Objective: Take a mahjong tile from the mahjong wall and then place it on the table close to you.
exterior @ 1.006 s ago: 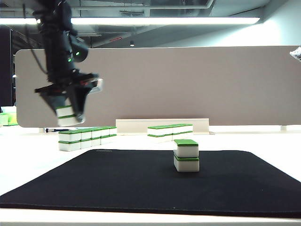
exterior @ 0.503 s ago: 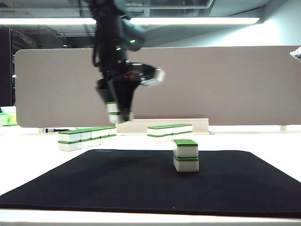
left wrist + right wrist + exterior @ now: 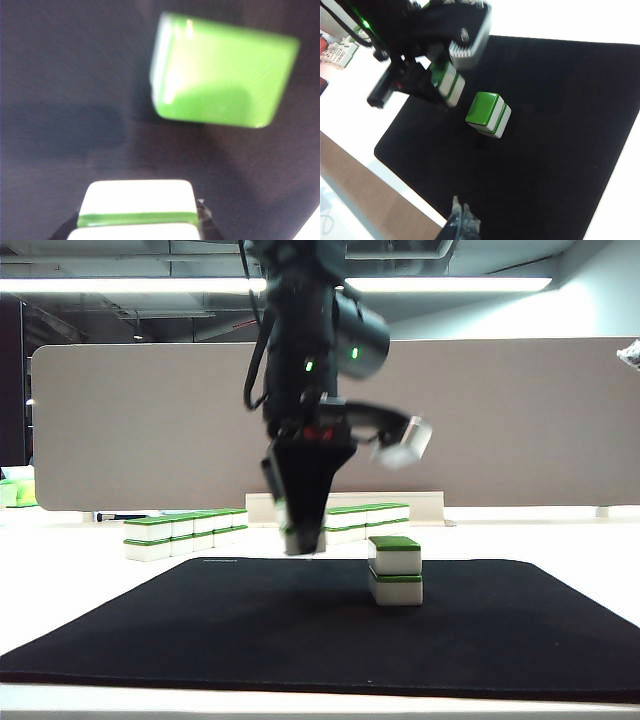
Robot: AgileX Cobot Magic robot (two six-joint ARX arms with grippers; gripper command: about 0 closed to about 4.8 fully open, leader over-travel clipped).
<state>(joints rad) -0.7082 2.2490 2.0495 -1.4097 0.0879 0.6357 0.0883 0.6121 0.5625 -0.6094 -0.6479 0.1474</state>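
My left gripper point(image 3: 300, 532) hangs pointing down over the black mat point(image 3: 250, 625), just left of a two-tile stack point(image 3: 396, 570) standing on it. It is shut on two stacked white mahjong tiles point(image 3: 137, 210) with green backs; in the right wrist view the held tiles show as two layers. The stack's green top point(image 3: 222, 70) lies beside the left gripper's fingertips, at about their height. The mahjong wall point(image 3: 185, 530) stands on the white table point(image 3: 60, 580) at the back left. My right gripper point(image 3: 462, 212) hovers shut and holds nothing above the mat's edge.
A shorter row of tiles point(image 3: 362, 517) sits behind the mat near a low white rail point(image 3: 430, 505). A tall grey-beige partition point(image 3: 520, 420) closes off the back. The mat's right half point(image 3: 560, 125) holds nothing but the stack.
The left arm has swung right from above the mahjong wall to over the mat and come lower, carrying the tiles. The right arm has stayed still.
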